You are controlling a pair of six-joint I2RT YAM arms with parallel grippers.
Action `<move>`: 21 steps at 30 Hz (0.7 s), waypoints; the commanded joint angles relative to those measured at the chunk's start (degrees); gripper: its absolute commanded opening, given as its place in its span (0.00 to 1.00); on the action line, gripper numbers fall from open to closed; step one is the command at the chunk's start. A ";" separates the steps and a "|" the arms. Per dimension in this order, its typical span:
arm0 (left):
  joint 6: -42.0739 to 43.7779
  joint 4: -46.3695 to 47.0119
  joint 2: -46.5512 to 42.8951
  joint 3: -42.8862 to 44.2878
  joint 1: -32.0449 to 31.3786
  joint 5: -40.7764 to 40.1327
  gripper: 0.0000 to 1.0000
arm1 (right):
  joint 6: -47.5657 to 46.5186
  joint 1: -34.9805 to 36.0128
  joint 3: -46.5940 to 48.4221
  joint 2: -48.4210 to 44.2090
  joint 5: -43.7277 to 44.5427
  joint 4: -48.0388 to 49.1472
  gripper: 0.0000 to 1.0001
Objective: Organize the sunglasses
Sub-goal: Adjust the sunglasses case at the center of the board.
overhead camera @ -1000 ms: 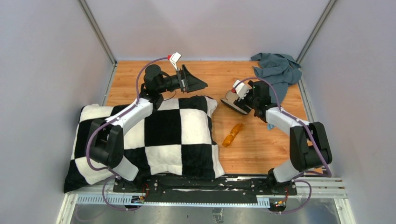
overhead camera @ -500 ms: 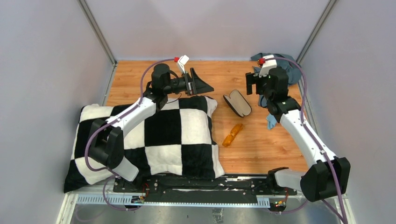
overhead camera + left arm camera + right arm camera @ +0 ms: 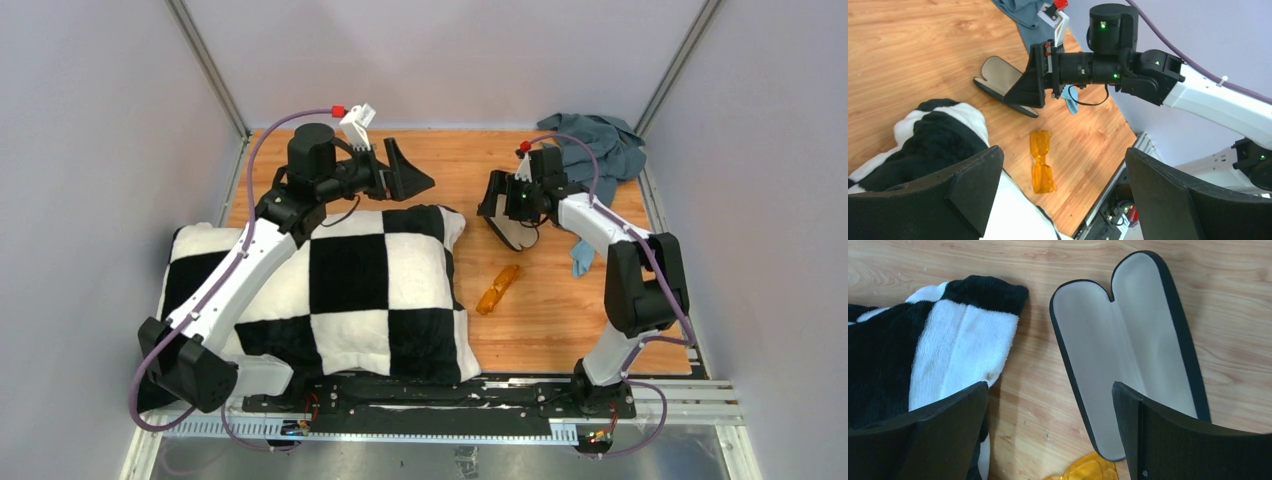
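Note:
The folded amber-orange sunglasses (image 3: 498, 288) lie on the wooden table, right of the pillow; the left wrist view also shows the sunglasses (image 3: 1041, 162), and their tip (image 3: 1083, 470) shows in the right wrist view. The black case (image 3: 1128, 340) lies open with its beige lining up, just behind them. My right gripper (image 3: 497, 200) hangs open over the case's far end, holding nothing; its fingers (image 3: 1173, 435) frame the case's near edge. My left gripper (image 3: 405, 175) is open and empty above the pillow's back edge, pointing right.
A black-and-white checked pillow (image 3: 330, 290) covers the left half of the table. A grey-blue cloth (image 3: 600, 150) is bunched in the back right corner. A small light-blue cloth (image 3: 582, 258) lies right of the case. Grey walls enclose the table.
The right gripper let go of the case, rose toward the back, then came back down over the open case. The left gripper shifted slightly left.

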 commanded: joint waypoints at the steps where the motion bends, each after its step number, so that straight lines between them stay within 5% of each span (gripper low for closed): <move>1: 2.25 -6.37 -1.49 -0.77 -0.01 -2.86 1.00 | 3.64 1.05 3.13 3.17 -2.77 -0.45 1.00; 9: 0.81 -3.94 -1.37 -2.54 -0.06 -1.51 1.00 | 2.81 1.23 -2.59 2.04 -5.09 -1.80 1.00; 21: 1.92 -4.32 -1.87 -2.43 -0.01 -0.71 1.00 | -1.51 -1.78 -4.92 -0.21 3.68 -5.81 1.00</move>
